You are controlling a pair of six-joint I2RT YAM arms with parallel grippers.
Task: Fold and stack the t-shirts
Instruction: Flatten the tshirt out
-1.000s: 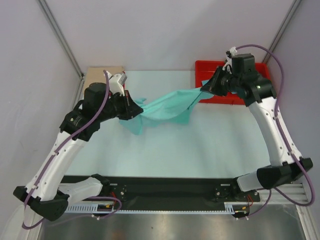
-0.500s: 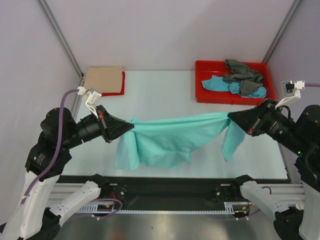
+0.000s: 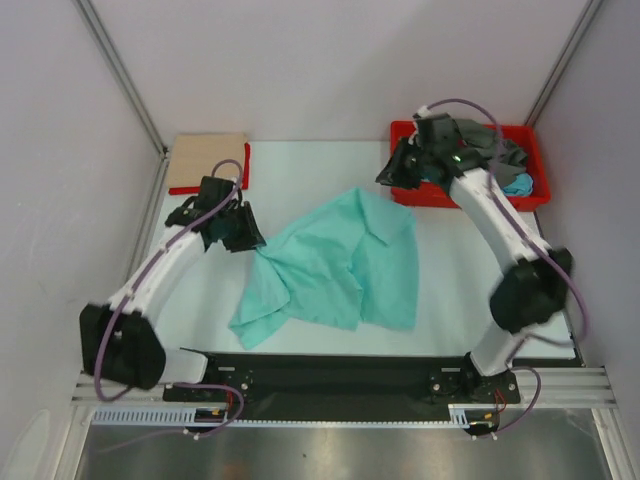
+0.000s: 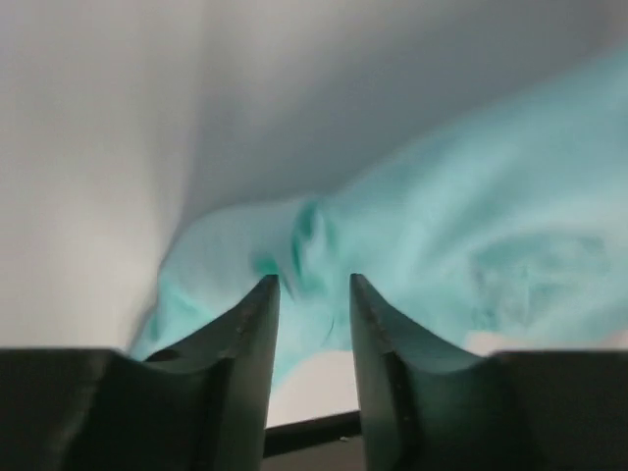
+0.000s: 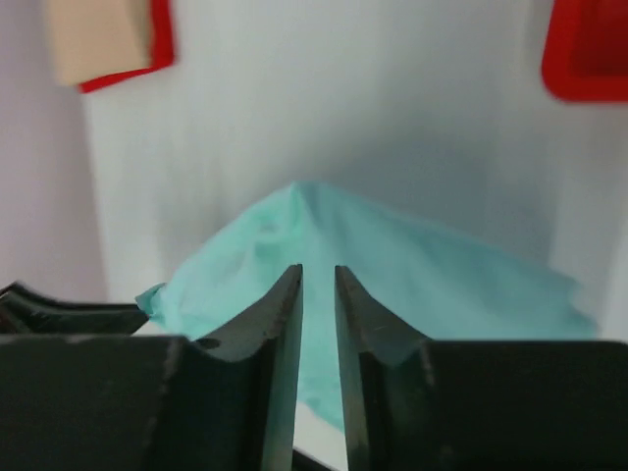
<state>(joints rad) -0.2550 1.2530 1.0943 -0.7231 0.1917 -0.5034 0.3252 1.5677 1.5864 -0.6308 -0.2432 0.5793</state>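
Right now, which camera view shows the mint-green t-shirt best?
The top external view: the whole mint-green t-shirt lies crumpled on the table, with nearly all of its outline visible. The left wrist view gives only a blurred patch of its cloth. The right wrist view shows one peaked part, and the rest is cut off.

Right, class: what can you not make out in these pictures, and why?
- Top view: the right arm covers part of the red plastic tray and the clothes in it.
- Top view: the folded beige cloth shirt hides the red shirt below, except its edges.
- Left wrist view: the mint-green cloth t-shirt is blurred.
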